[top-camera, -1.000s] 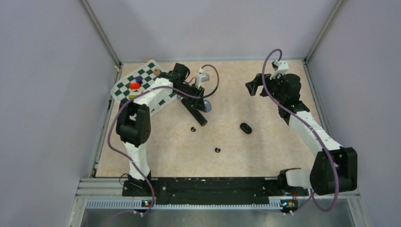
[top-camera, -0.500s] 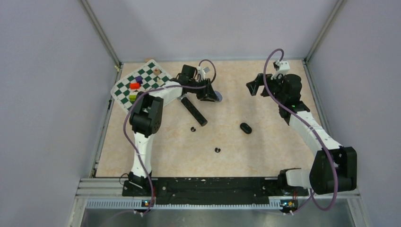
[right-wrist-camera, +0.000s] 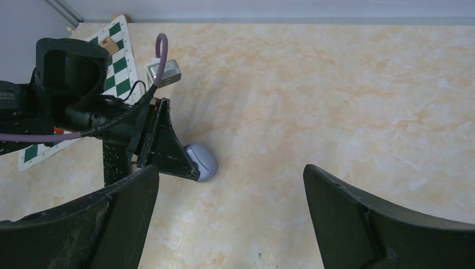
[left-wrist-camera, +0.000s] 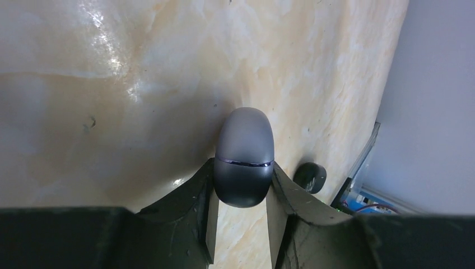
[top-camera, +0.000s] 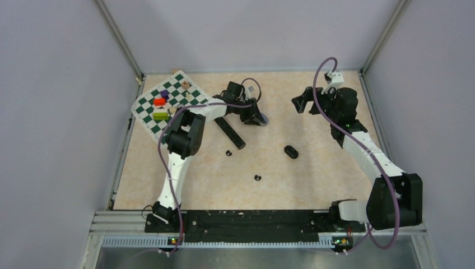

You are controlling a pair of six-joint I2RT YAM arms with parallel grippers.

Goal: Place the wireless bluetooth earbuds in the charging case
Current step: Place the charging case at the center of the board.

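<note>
Table (top-camera: 313, 162) with checkered mat (top-camera: 147, 106) at far left, not in play. Right gripper (right-wrist-camera: 229, 179) wide open over far right, holding nothing, likely waiting. Left gripper (left-wrist-camera: 241, 185) clamped on grey-purple case (left-wrist-camera: 244, 151), lid shut, low over table, probably repositioning. Black stick (top-camera: 231, 132) beside it. Black case (top-camera: 290, 151) mid-table. Black earbud (top-camera: 228, 153) and second earbud (top-camera: 257, 178) loose, apart from both cases. Purple buds not visible. Dark round blob (left-wrist-camera: 311, 176) behind left finger unclear.

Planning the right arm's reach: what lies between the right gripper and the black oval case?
Only bare tabletop, per the top view, between right gripper and black oval case.
</note>
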